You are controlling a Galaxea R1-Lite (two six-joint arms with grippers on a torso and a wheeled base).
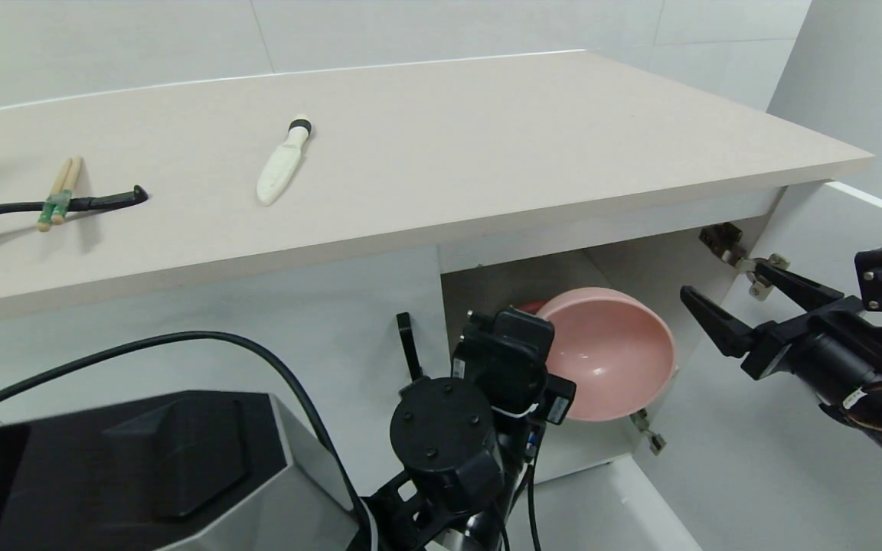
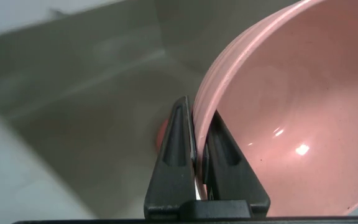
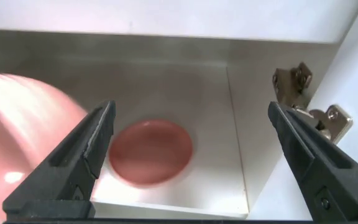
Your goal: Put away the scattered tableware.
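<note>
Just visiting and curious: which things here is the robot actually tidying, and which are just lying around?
Job: pink bowl in the left gripper; pink plate inside the cabinet; chopsticks and cream knife on the counter.
Lying about: black cable on the counter.
</note>
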